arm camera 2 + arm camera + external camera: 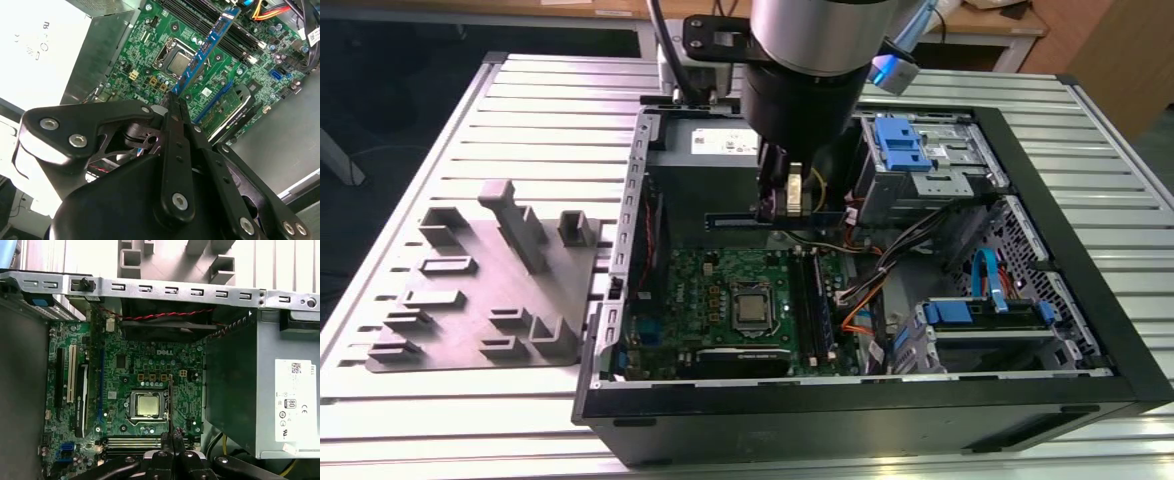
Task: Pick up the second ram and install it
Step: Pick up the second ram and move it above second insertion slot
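The gripper (pixel 174 97), jaws closed on the second ram (pixel 206 46), hovered above the motherboard (pixel 150 365); the stick apparently needed careful alignment with a memory slot (pixel 135 442).

The gripper (pixel 172 437) clamps the second ram (pixel 170 400), seen edge-on as a thin dark strip above the motherboard (pixel 125 365), just beside the processor socket (pixel 146 405). Black memory slots (pixel 130 442) lie near the gripper. The grey power supply (pixel 240 390) adjoins the board.

A: What is crowding the gripper (pixel 174 100) that is gripping the second ram (pixel 205 49)?
B: Cables (pixel 878 280) are pressing in at the exterior view's right, and the power supply (pixel 235 390) is standing close. Room is lying open above the motherboard (pixel 150 360).
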Action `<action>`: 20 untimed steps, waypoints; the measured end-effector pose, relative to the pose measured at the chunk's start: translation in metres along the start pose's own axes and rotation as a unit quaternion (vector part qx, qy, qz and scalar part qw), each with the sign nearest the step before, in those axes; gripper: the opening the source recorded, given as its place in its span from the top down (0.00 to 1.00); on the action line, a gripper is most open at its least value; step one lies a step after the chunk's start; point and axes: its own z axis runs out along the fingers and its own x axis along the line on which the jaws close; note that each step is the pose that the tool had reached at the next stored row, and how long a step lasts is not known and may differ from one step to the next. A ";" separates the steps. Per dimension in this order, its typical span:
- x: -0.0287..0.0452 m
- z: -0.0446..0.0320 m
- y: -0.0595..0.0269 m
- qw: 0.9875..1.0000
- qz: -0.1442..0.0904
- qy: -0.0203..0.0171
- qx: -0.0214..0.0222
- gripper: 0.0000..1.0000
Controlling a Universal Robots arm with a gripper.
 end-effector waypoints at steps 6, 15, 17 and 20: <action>0.0004 0.0043 -0.0003 1.000 -0.001 0.000 0.000 0.92; 0.0009 0.0095 -0.0006 1.000 -0.002 0.000 0.000 0.92; 0.0011 0.0113 -0.0007 1.000 -0.002 0.000 0.000 0.92; 0.0015 0.0151 -0.0009 1.000 -0.002 0.000 0.000 0.92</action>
